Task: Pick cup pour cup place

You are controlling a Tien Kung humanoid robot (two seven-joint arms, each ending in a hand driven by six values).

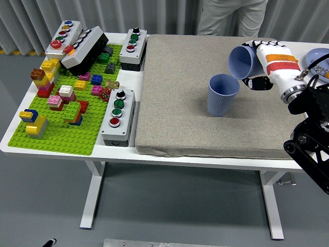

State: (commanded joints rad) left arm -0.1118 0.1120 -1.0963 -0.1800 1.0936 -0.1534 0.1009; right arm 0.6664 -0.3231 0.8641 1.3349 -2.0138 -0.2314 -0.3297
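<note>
I am holding the tipped blue plastic cup in my right hand — white fingers wrapped around its body, mouth facing left and down toward the second blue plastic cup. That second cup is standing upright on the grey fabric mat, near the mat's middle, just below and left of the tipped rim, the two not touching. Nothing visible is leaving the tipped cup; contents too hard to see.

Progress, as I judge it: pick is done, pour is underway or near its end — still left are righting the cup and setting it down on the mat. My left hand is not showing at all.

A person in light trousers is standing at the table's far edge, hands out of view. The green brick baseplate with coloured blocks and the grey button boxes are sitting on the white table's left part, well apart from the pouring.
</note>
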